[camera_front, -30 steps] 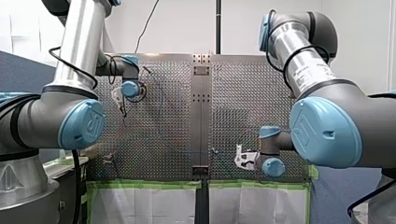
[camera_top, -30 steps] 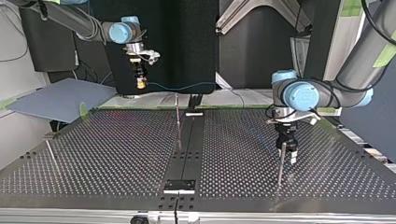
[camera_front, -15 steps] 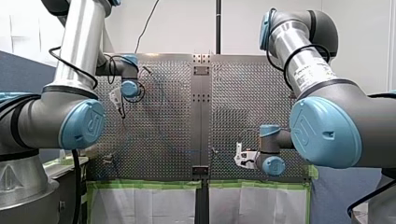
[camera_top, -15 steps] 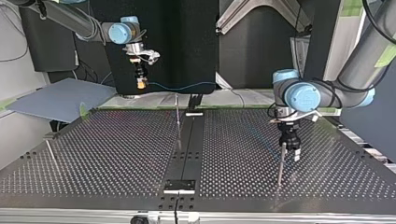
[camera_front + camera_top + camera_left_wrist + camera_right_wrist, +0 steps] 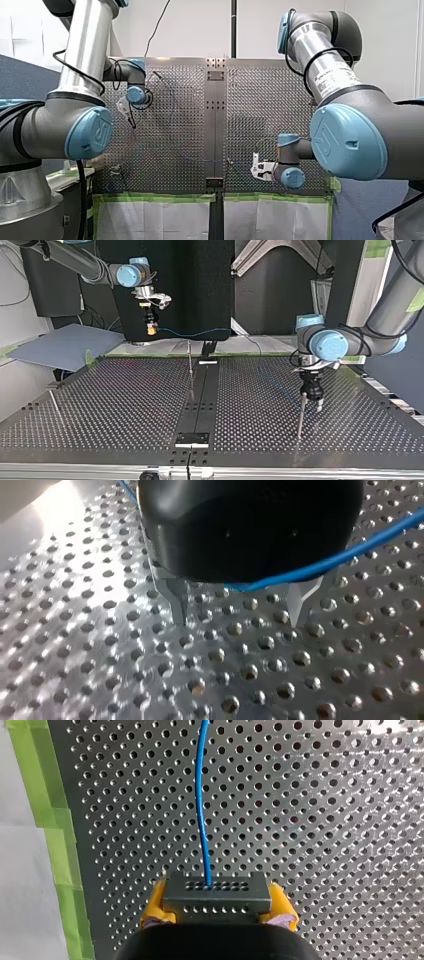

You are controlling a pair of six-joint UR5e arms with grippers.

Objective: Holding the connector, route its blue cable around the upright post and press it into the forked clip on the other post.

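Over the perforated table (image 5: 125, 405), our right gripper (image 5: 218, 901) clamps the connector (image 5: 216, 890) crosswise, high at the top view's far left. Its blue cable (image 5: 201, 795) runs straight ahead of that gripper; our left gripper (image 5: 239, 621) stands spread apart.

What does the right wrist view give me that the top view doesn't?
Only the right wrist view: the connector clamped between the yellow pads of my right gripper, with the blue cable leaving its face. Only the top view: the upright posts, and my left gripper beside the top of the post at the view's right. Both: my right gripper, the blue cable and the perforated table.
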